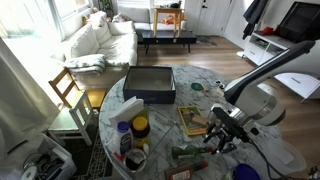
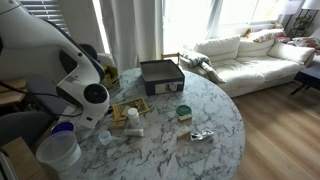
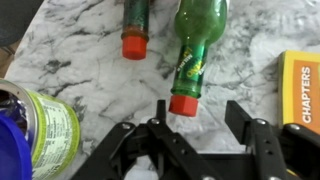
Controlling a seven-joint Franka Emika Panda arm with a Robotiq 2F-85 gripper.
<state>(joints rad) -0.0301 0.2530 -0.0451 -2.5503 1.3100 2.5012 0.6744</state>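
Hand half-spread, straddling red cap of lying green bottle, not gripping; capped second bottle and tin nearby

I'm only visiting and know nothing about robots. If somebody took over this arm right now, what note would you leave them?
Gripper: jaws apart, one on each side of the red cap of the green bottle, not clamped on it.
Things: the green bottle lies on its side on the marble table. A second red-capped bottle lies beside it, apart. A yellow book is on one side and a can on the other.
Done: jaws lined up around the cap end.
Left: bottle not yet gripped, nothing lifted.
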